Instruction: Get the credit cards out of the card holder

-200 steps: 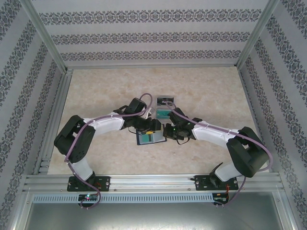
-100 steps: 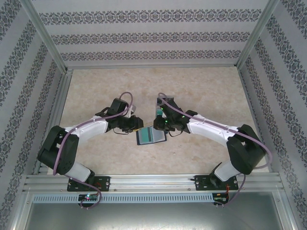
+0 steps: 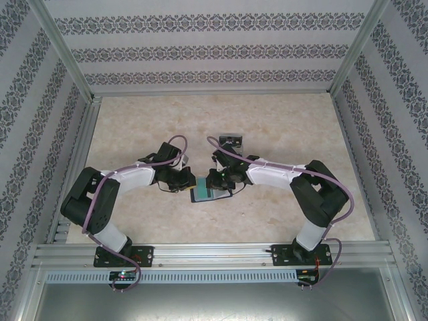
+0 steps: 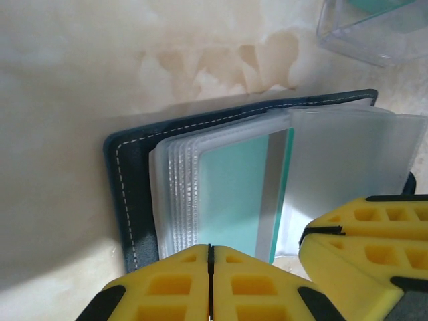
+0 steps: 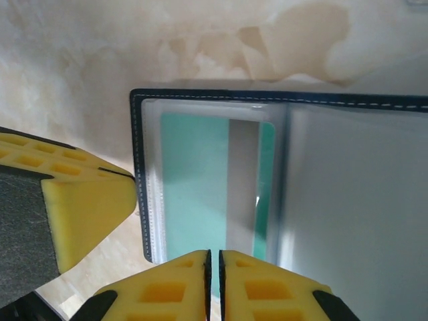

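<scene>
Beige marbled tabletop (image 3: 134, 120), patterned walls (image 3: 200, 53); open card holder (image 3: 206, 196) 6 o'clock of centre, left gripper (image 4: 209, 249) closed and right gripper (image 5: 214, 253) slightly open, hold unclear.

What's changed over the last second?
The left end effector slid left off the open wallet to its edge and closed. The right end effector, slightly open, moved left from beside the wallet to above it. Whether either pinches a sleeve is unclear. The wallet stayed put and open, with the teal card in its sleeve.

Bright diffuse lt, soft shadows; wrist fg blurry.
</scene>
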`<state>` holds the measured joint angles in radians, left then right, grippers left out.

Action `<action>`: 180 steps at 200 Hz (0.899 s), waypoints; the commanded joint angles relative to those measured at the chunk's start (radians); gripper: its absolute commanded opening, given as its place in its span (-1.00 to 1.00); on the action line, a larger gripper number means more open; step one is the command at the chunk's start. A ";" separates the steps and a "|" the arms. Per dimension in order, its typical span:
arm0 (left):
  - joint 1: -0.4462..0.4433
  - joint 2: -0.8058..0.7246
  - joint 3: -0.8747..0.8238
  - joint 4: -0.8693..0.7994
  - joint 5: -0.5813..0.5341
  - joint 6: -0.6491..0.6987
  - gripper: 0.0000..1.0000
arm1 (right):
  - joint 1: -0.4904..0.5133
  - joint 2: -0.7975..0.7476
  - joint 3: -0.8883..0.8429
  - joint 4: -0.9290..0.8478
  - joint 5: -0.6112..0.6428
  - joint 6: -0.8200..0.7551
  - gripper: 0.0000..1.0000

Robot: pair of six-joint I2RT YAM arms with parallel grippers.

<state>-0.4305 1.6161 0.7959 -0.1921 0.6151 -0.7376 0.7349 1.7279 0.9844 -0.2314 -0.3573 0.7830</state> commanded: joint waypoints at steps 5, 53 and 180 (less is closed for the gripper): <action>0.001 0.022 -0.010 -0.030 -0.022 0.018 -0.82 | -0.021 0.013 -0.032 0.029 -0.034 0.000 -0.68; -0.015 0.054 0.000 -0.054 -0.045 0.034 -0.82 | -0.040 0.033 -0.047 0.038 -0.058 -0.012 -0.63; -0.025 0.080 0.019 -0.096 -0.071 0.049 -0.86 | -0.056 0.070 -0.089 0.134 -0.127 0.025 -0.70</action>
<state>-0.4412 1.6718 0.8097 -0.2295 0.5816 -0.7101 0.6933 1.7809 0.9272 -0.1402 -0.4473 0.7868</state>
